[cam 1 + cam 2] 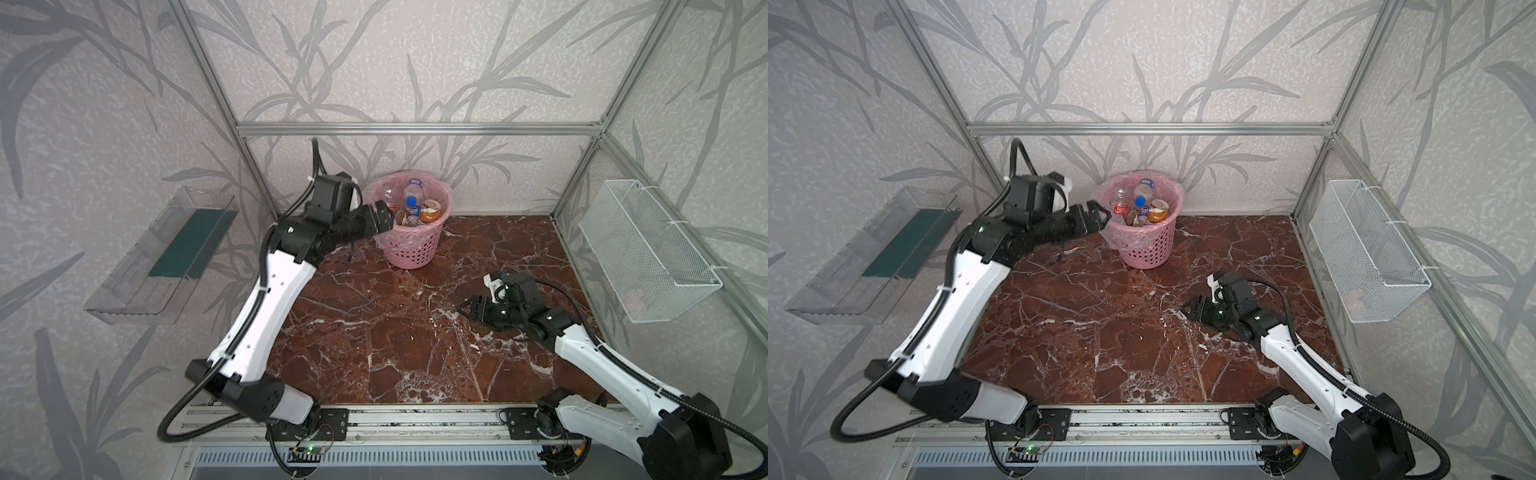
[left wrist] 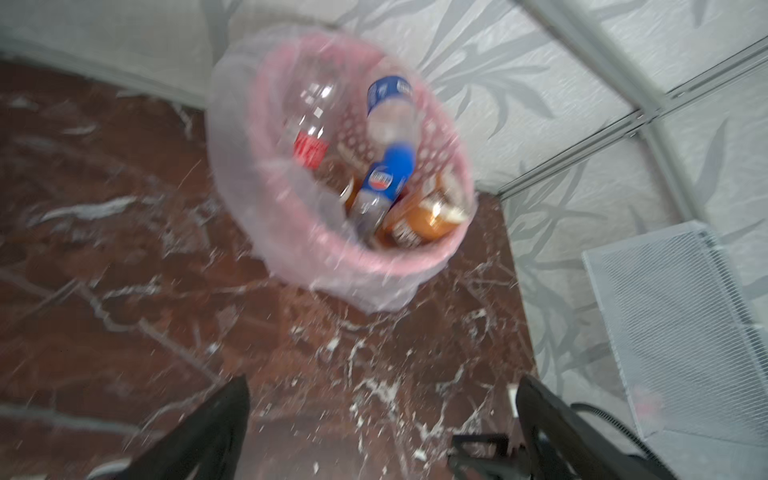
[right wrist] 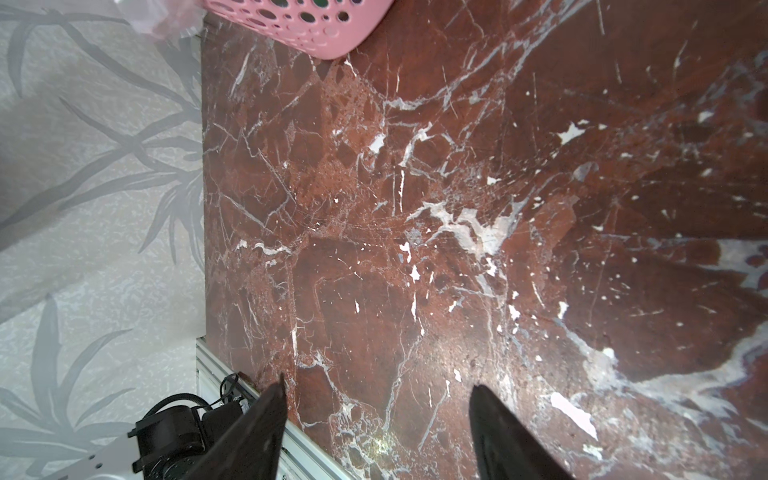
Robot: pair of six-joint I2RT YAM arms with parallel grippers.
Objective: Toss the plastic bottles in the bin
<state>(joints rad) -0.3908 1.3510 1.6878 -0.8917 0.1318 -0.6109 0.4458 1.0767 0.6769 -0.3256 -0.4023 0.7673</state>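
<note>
**Desk:** What do the overhead shots show?

**Photographer:** In both top views the pink bin (image 1: 415, 249) stands at upper centre of the frame, at the far edge of the red marble table (image 1: 395, 332), near the back wall. The plastic bottles (image 1: 415, 203) are heaped inside it: clear ones with blue and red labels, and orange-brown ones. The left gripper (image 1: 1106, 216) hangs at the bin's left rim with its jaws spread and released, gripping nothing. Whether it touches the rim cannot be told. The right gripper (image 1: 463, 306) sits low over the table at right of centre, well apart from the bin and pointing left.

**Desk:** And the left wrist camera?

**Photographer:** It is blurred. The bin lies ahead of the gripper, with the bottles visible through its open top. The two dark fingers (image 2: 208, 436) stand wide apart, with only marble between them. A white mesh basket (image 2: 673, 332) hangs on the wall beyond.

**Desk:** The right wrist camera?

**Photographer:** It is sharp. The right gripper's fingers (image 3: 257, 432) are parted and empty over bare marble. The bin's perforated pink wall shows well ahead of them.
</note>
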